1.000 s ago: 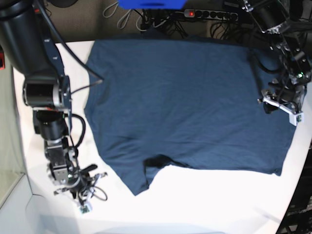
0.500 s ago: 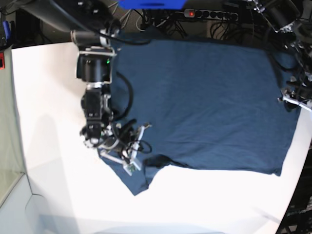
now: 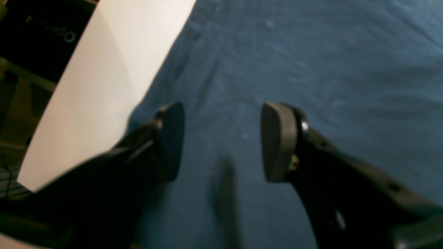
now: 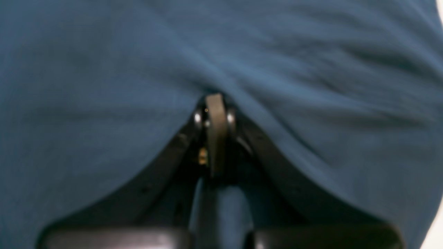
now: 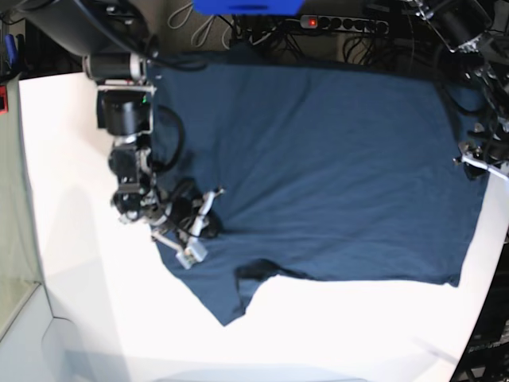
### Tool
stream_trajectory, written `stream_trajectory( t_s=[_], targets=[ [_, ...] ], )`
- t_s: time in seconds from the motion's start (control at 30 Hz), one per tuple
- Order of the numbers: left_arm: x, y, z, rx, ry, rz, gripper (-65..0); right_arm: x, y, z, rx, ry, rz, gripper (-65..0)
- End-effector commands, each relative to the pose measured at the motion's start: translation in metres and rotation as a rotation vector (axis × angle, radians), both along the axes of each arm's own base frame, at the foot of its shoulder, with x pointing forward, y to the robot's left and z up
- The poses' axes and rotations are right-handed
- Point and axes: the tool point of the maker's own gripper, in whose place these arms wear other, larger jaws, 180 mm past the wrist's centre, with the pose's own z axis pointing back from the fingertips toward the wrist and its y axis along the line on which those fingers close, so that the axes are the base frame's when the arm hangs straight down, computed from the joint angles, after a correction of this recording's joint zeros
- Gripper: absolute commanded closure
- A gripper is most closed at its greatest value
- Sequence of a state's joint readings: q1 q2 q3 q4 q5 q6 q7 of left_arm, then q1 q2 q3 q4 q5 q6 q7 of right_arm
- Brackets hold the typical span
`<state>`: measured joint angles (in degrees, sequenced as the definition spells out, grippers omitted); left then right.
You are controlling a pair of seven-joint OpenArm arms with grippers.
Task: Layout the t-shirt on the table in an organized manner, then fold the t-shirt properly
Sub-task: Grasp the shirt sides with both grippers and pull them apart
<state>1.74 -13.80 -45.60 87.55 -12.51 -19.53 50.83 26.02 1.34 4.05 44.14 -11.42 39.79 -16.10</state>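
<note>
The dark navy t-shirt point(image 5: 318, 159) lies spread out on the white table point(image 5: 71, 239), with one sleeve pointing to the front left. My right gripper point(image 5: 205, 227) sits low on the shirt's left part, near that sleeve. In the right wrist view it point(image 4: 214, 103) is shut, and cloth point(image 4: 311, 86) bunches in folds around its tip. My left gripper point(image 5: 471, 161) hangs over the shirt's right edge. In the left wrist view it point(image 3: 225, 138) is open well above flat cloth point(image 3: 311, 62), with nothing between its fingers and bare table point(image 3: 104, 69) beside it.
A power strip point(image 5: 342, 22), cables and a blue object point(image 5: 246, 6) lie beyond the table's far edge. The table's straight edge point(image 5: 485, 270) runs close to the right of the left gripper. A dark box point(image 3: 41, 31) stands off the table.
The right arm swung from the table's front left onto the shirt's left part, then drew back left with the cloth. The left gripper shifted right, toward the shirt's edge.
</note>
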Motion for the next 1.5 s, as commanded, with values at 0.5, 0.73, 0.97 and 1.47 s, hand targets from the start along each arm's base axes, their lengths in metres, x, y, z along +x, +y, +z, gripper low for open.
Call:
stream_trajectory(
  t_s=[0.5,0.73,0.97,1.47],
  targets=[
    [0.031,-0.039,0.003,-0.103,-0.104,-0.005,-34.3,0.102,-0.11,0.066,-0.166,-0.197,-0.247,0.0],
    [0.049,-0.064,0.04,-0.127,-0.214,-0.04,-34.3,0.115,-0.095,0.143,-0.185,-0.446,-0.229,0.0],
    [0.049,-0.092,0.024,-0.244,-0.188,-0.057,-34.2,0.089,-0.085,0.134,-0.229,-0.405,-0.232,0.0],
    [0.039,-0.09,-0.073,-0.327,0.013,-0.066,-34.1,0.064,-0.105,0.098,-0.224,-0.317,-0.291,0.0]
  ],
)
